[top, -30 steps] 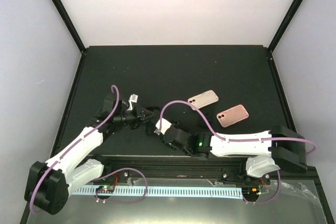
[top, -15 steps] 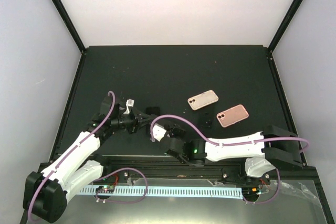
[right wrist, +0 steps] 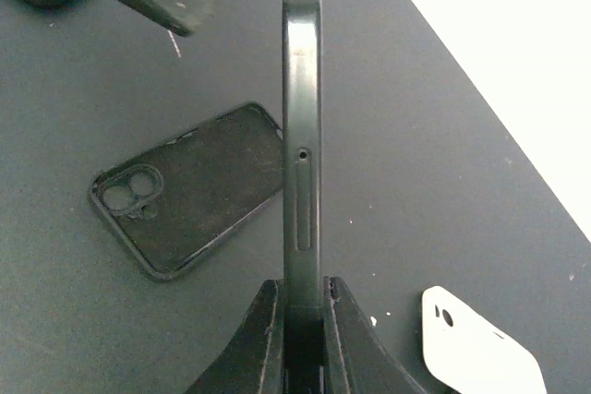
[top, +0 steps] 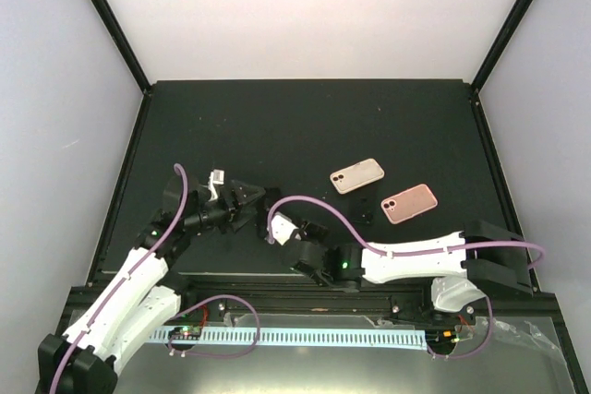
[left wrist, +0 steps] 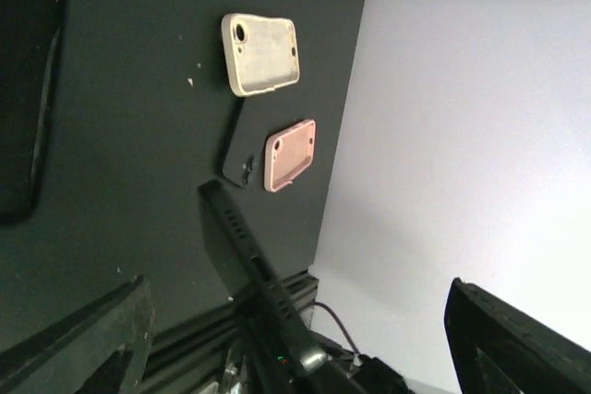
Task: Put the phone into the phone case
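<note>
Looking from above, the left gripper [top: 251, 198] stands open and empty just beside the right gripper [top: 273, 220]. Left wrist: the phone [left wrist: 245, 246] shows edge-on. Right wrist: fingers [right wrist: 263, 339] clamp the phone upright near the black case [right wrist: 189, 193]; best tilt it flat, cameras matching the cutout, before lowering.

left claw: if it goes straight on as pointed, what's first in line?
Most likely the phone: it sits edge-on in the gap between the fingers of the open left claw, clamped by the right claw. Beyond lies the black case on the mat; depth is unclear.
</note>
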Robot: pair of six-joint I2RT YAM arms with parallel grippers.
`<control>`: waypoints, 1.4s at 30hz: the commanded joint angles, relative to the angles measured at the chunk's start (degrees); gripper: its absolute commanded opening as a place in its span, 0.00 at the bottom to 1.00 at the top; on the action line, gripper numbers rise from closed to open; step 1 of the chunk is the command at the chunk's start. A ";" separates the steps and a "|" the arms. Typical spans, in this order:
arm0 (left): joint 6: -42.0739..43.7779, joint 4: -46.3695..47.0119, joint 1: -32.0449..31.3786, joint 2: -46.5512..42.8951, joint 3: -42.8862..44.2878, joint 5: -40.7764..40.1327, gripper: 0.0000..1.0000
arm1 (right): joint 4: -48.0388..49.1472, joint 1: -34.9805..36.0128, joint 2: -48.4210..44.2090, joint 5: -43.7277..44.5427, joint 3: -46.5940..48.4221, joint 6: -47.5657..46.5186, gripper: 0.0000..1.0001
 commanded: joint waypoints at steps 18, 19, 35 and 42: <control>38.81 -6.55 3.38 28.42 10.79 -25.34 0.53 | -8.70 -27.18 -15.83 -38.65 -0.98 30.05 0.01; 39.17 -5.91 3.38 30.36 10.93 -24.44 0.52 | -9.16 -27.84 -15.97 -39.53 -0.94 30.93 0.01; 40.60 3.29 2.73 46.82 11.40 -16.78 0.38 | 11.24 -28.63 -21.83 -55.31 -16.53 55.70 0.01; 40.16 4.73 1.35 48.70 11.34 -16.13 0.25 | 11.94 -28.57 -20.36 -55.87 -14.69 57.14 0.01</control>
